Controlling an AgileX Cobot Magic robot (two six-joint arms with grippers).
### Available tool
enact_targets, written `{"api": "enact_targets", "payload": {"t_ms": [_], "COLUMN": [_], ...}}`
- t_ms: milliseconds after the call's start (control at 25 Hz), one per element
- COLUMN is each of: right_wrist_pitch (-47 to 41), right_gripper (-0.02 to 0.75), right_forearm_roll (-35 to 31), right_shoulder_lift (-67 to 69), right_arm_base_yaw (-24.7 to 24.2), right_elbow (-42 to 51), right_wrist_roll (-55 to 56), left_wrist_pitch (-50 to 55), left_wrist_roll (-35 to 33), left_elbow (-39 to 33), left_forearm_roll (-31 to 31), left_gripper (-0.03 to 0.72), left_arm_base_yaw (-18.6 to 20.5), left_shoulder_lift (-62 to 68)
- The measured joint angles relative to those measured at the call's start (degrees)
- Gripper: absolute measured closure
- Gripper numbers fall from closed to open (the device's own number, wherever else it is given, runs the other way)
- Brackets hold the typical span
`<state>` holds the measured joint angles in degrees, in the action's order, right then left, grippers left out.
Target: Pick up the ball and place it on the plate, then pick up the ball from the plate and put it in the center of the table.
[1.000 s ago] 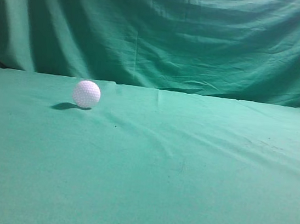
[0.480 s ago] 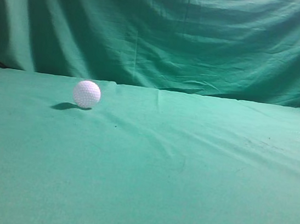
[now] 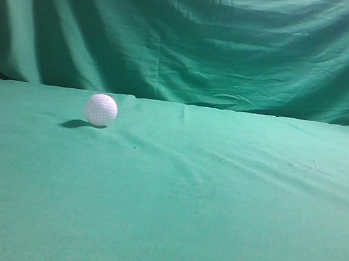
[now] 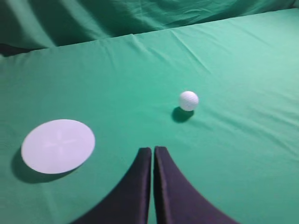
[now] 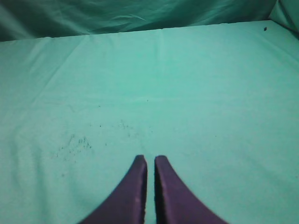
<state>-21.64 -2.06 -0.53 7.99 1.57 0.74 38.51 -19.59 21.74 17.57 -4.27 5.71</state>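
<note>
The white dimpled ball [image 3: 100, 109] rests on the green cloth table [image 3: 217, 200], left of middle near the far edge. It also shows in the left wrist view [image 4: 188, 100], ahead and right of my left gripper [image 4: 153, 150], which is shut and empty, well short of the ball. A round white plate [image 4: 58, 145] lies flat on the cloth to the left of that gripper. My right gripper [image 5: 149, 159] is shut and empty above bare cloth. Neither gripper nor the plate shows in the exterior view.
A darker green curtain [image 3: 193, 36] hangs behind the table's far edge. The cloth has shallow wrinkles and small dark specks [image 5: 74, 144] in the right wrist view.
</note>
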Motion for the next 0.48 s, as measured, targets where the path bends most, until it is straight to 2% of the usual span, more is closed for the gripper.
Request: {"api": "enact_targets", "payload": {"t_ms": [200,400,480], "right_wrist_pitch": [0.0,-0.1,-0.1], "right_gripper": [0.689,0.689,0.689], "right_forearm_roll": [0.0,0.0,0.0], "right_shoulder_lift": [0.0,0.0,0.0], "right_arm_base_yaw": [0.0,0.0,0.0], "right_elbow": [0.0,0.0,0.0], "right_wrist_roll": [-0.1,-0.1,-0.2], "left_wrist_pitch": [-15.3,-19.1,-19.3], "left_wrist_roll": [2.5,5.2,10.0], "left_elbow": [-8.8,-17.0,-20.1], "left_forearm_roll": [-4.8,-10.3,-13.2], "left_gripper": [0.688,0.688,0.688], "left_arm_base_yaw": [0.0,0.0,0.0], "left_shoulder_lift": [-1.0,-6.2,-6.3]}}
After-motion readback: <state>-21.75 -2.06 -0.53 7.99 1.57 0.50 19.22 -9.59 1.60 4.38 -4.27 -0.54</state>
